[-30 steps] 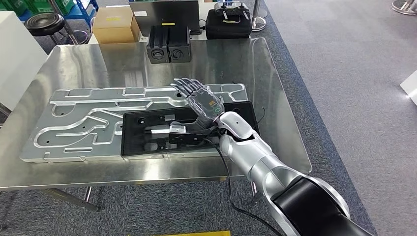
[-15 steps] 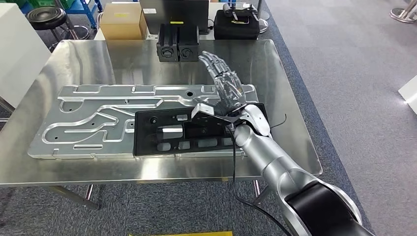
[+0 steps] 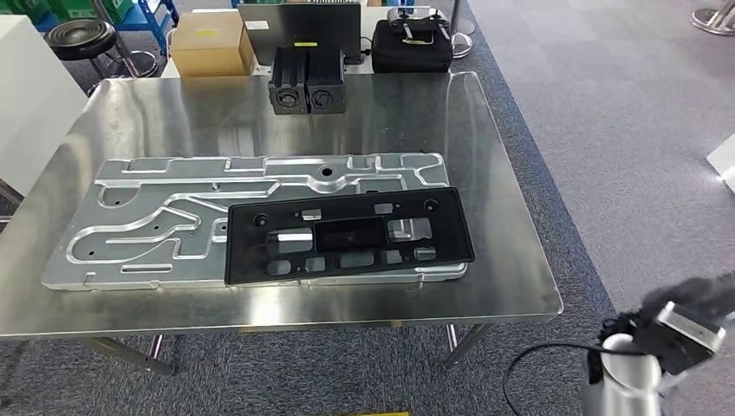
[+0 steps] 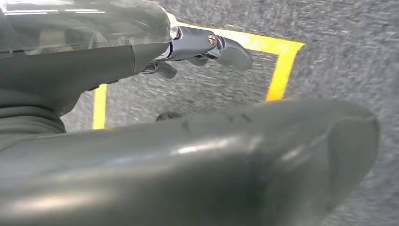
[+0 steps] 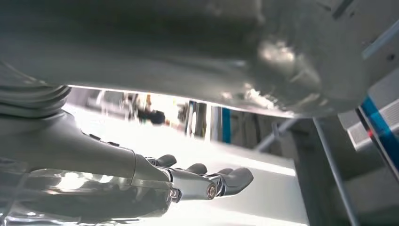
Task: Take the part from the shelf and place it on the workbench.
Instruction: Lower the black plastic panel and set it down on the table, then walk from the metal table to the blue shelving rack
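Flat black plastic part (image 3: 347,235) lies on grooved aluminium plate (image 3: 156,217) atop steel workbench (image 3: 520,286). Right hand (image 5: 141,186) empty, fingers loosely extended, apart. Placement looks done; keep the arm low and wide of the bench edge.

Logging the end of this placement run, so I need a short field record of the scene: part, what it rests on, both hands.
part: black plastic panel, flat, free of any hand
support: lies partly on the grooved aluminium plate, on the steel workbench
right hand: empty, fingers extended
left hand: holds nothing, over grey carpet with yellow tape
behind plate: two black boxes
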`<move>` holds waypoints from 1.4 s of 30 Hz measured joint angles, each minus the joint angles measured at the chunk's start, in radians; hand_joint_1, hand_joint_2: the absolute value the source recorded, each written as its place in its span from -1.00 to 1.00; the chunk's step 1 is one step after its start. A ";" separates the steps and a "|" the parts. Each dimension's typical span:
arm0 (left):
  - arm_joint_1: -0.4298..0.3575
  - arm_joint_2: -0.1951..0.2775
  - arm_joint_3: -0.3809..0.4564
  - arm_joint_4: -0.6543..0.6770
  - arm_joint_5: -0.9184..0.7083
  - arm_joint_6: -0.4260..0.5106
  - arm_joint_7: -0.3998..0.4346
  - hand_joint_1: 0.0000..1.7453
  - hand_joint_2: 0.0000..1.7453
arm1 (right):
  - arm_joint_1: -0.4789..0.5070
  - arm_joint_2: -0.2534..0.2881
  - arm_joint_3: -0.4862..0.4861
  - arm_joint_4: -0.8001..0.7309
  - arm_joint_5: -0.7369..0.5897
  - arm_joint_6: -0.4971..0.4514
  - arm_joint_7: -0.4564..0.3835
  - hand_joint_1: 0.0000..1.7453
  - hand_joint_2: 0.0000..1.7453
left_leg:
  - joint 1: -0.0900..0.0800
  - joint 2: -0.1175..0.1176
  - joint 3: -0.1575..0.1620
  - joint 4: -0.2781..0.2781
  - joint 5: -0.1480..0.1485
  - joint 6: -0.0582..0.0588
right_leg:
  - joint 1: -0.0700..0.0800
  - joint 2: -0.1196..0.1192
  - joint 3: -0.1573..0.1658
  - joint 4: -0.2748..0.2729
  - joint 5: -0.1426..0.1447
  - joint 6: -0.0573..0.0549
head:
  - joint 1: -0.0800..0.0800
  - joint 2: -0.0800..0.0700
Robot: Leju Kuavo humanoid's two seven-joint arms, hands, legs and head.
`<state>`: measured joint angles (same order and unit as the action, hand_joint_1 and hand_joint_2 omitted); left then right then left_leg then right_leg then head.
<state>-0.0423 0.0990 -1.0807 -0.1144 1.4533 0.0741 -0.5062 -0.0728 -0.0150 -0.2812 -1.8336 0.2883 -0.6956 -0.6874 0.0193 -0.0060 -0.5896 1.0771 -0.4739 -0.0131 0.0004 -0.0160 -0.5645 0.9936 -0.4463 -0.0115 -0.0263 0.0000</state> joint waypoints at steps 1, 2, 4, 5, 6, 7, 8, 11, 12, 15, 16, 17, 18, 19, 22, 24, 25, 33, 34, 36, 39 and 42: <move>-0.001 0.001 0.017 0.000 -0.002 -0.002 -0.005 -1.00 -1.00 | 0.044 0.000 -0.012 -0.033 0.015 0.000 0.000 -1.00 -1.00 | -0.001 0.000 0.019 -0.039 0.008 0.005 | 0.001 0.003 -0.002 0.007 -0.004 0.005 | 0.000 0.000; -0.002 0.002 0.032 0.000 -0.002 -0.004 -0.010 -1.00 -1.00 | 0.087 0.001 -0.019 -0.065 0.038 0.000 0.000 -1.00 -1.00 | -0.003 -0.001 0.027 -0.056 0.005 0.010 | 0.002 0.004 -0.004 0.011 -0.007 0.011 | 0.000 0.000; -0.002 0.004 0.054 0.000 -0.002 -0.012 -0.020 -1.00 -1.00 | 0.164 0.007 -0.018 -0.122 0.093 0.000 0.000 -1.00 -1.00 | -0.005 -0.001 0.028 -0.060 0.005 0.023 | 0.000 0.007 -0.005 0.014 -0.009 0.022 | 0.000 0.000; -0.003 0.005 0.061 0.000 -0.002 -0.016 -0.023 -1.00 -1.00 | 0.197 0.012 -0.015 -0.146 0.116 0.000 0.000 -1.00 -1.00 | -0.005 0.000 0.030 -0.063 0.007 0.029 | -0.001 0.008 -0.006 0.019 -0.015 0.027 | 0.000 0.000; -0.004 0.006 0.067 0.000 -0.001 -0.018 -0.026 -1.00 -1.00 | 0.225 0.018 -0.011 -0.166 0.132 0.000 0.000 -1.00 -1.00 | -0.003 0.000 0.033 -0.067 0.011 0.035 | -0.003 0.009 -0.014 0.040 -0.031 0.033 | 0.000 0.000; -0.006 0.006 0.074 0.000 0.000 -0.020 -0.027 -1.00 -1.00 | 0.250 0.024 -0.007 -0.180 0.141 0.002 0.000 -1.00 -1.00 | -0.001 0.001 0.034 -0.071 0.015 0.040 | -0.005 0.010 -0.031 0.081 -0.059 0.038 | 0.000 0.000; -0.007 0.007 0.079 0.000 0.001 -0.020 -0.026 -1.00 -1.00 | 0.270 0.031 -0.004 -0.186 0.144 0.007 0.000 -1.00 -1.00 | -0.001 0.001 0.033 -0.071 0.017 0.043 | -0.008 0.011 -0.056 0.139 -0.095 0.042 | 0.000 0.000; -0.005 0.007 0.096 0.000 0.004 -0.017 -0.022 -1.00 -1.00 | 0.312 0.052 -0.002 -0.172 0.156 0.047 0.000 -1.00 -1.00 | -0.003 0.002 0.029 -0.070 0.021 0.044 | -0.014 0.012 -0.122 0.290 -0.156 0.050 | 0.000 0.000; -0.004 0.006 0.101 0.000 0.005 -0.015 -0.020 -1.00 -1.00 | 0.317 0.062 -0.003 -0.156 0.171 0.065 0.001 -1.00 -1.00 | -0.003 0.002 0.028 -0.070 0.022 0.043 | -0.015 0.012 -0.114 0.279 -0.141 0.050 | 0.000 0.000; -0.006 0.003 0.120 0.000 0.007 -0.013 -0.007 -1.00 -1.00 | 0.308 0.101 -0.008 -0.088 0.244 0.104 0.015 -1.00 -1.00 | -0.004 0.002 0.028 -0.069 0.025 0.035 | -0.012 0.012 -0.008 0.085 -0.051 0.038 | 0.000 0.000; -0.007 0.002 0.128 0.000 0.007 -0.013 -0.001 -1.00 -1.00 | 0.298 0.114 -0.008 -0.060 0.270 0.109 0.026 -1.00 -1.00 | -0.006 0.002 0.027 -0.068 0.028 0.030 | -0.009 0.013 0.017 0.035 -0.033 0.033 | 0.000 0.000; -0.008 0.001 0.136 0.000 0.007 -0.011 0.006 -1.00 -1.00 | 0.283 0.126 -0.009 -0.028 0.292 0.111 0.040 -1.00 -1.00 | -0.006 0.002 0.025 -0.068 0.030 0.024 | -0.005 0.014 0.027 0.012 -0.027 0.028 | 0.000 0.000; -0.009 0.001 0.146 0.000 0.008 -0.009 0.013 -1.00 -1.00 | 0.267 0.136 -0.009 0.006 0.309 0.112 0.056 -1.00 -1.00 | -0.007 0.002 0.024 -0.068 0.034 0.018 | -0.002 0.015 0.025 0.008 -0.024 0.023 | 0.000 0.000; -0.010 0.000 0.157 0.000 0.008 -0.006 0.020 -1.00 -1.00 | 0.249 0.145 -0.010 0.043 0.319 0.112 0.070 -1.00 -1.00 | -0.007 0.002 0.023 -0.070 0.038 0.010 | -0.003 0.016 0.021 0.006 -0.018 0.017 | 0.000 0.000; -0.012 -0.003 0.177 0.000 0.008 0.006 0.033 -1.00 -1.00 | 0.196 0.155 -0.028 0.175 0.309 0.113 0.085 -1.00 -1.00 | -0.006 0.003 0.002 -0.023 -0.009 -0.003 | -0.009 0.010 0.011 -0.010 0.006 -0.003 | 0.000 0.000; -0.014 -0.005 0.183 0.000 0.008 0.012 0.036 -1.00 -1.00 | 0.173 0.154 -0.063 0.274 0.275 0.122 0.052 -1.00 -1.00 | -0.006 0.003 -0.041 0.096 -0.095 -0.007 | -0.008 0.005 -0.007 -0.012 0.020 -0.010 | 0.000 0.000; -0.014 -0.006 0.185 0.000 0.008 0.014 0.036 -1.00 -1.00 | 0.166 0.153 -0.084 0.320 0.261 0.129 0.033 -1.00 -1.00 | -0.006 0.003 -0.060 0.158 -0.129 -0.008 | -0.006 0.003 -0.019 -0.009 0.027 -0.010 | 0.000 0.000; -0.014 -0.018 0.171 0.000 0.006 0.002 -0.006 -1.00 -1.00 | 0.140 0.106 -0.292 0.642 0.227 0.163 0.001 -1.00 -1.00 | -0.015 -0.003 0.122 -0.072 -0.068 0.020 | 0.000 -0.001 -0.083 0.024 0.070 0.020 | 0.000 0.000; -0.011 -0.019 0.164 0.000 0.005 -0.004 -0.009 -1.00 -1.00 | 0.145 0.098 -0.325 0.680 0.225 0.159 0.001 -1.00 -1.00 | -0.016 -0.003 0.119 -0.073 -0.059 0.027 | -0.002 -0.001 -0.083 0.022 0.077 0.026 | 0.000 0.000; -0.008 -0.020 0.154 0.000 0.005 -0.013 -0.009 -1.00 -1.00 | 0.160 0.089 -0.389 0.753 0.235 0.146 0.001 -1.00 -1.00 | -0.014 0.001 0.106 -0.075 -0.040 0.040 | -0.006 0.004 -0.089 0.028 0.068 0.038 | 0.000 0.000; -0.011 -0.020 0.141 0.000 0.005 -0.019 -0.007 -1.00 -1.00 | 0.169 0.081 -0.475 0.870 0.271 0.117 0.000 -1.00 -1.00 | -0.010 0.008 0.068 -0.077 -0.007 0.053 | -0.011 0.011 -0.132 0.160 -0.071 0.054 | 0.000 0.000; -0.012 -0.020 0.133 0.000 0.005 -0.018 -0.006 -1.00 -1.00 | 0.157 0.069 -0.537 0.979 0.304 0.084 0.000 -1.00 -1.00 | -0.012 0.013 0.026 -0.073 0.023 0.052 | -0.014 0.012 -0.139 0.300 -0.136 0.060 | 0.000 0.000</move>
<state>-0.0539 0.0785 -0.9476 -0.1144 1.4588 0.0558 -0.5122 0.0838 0.0543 -0.8184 -0.8548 0.5925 -0.6113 -0.6870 0.0074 0.0066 -0.5631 1.0038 -0.4508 0.0391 -0.0137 -0.0044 -0.7038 1.2933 -0.5827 0.0482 -0.0263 0.0000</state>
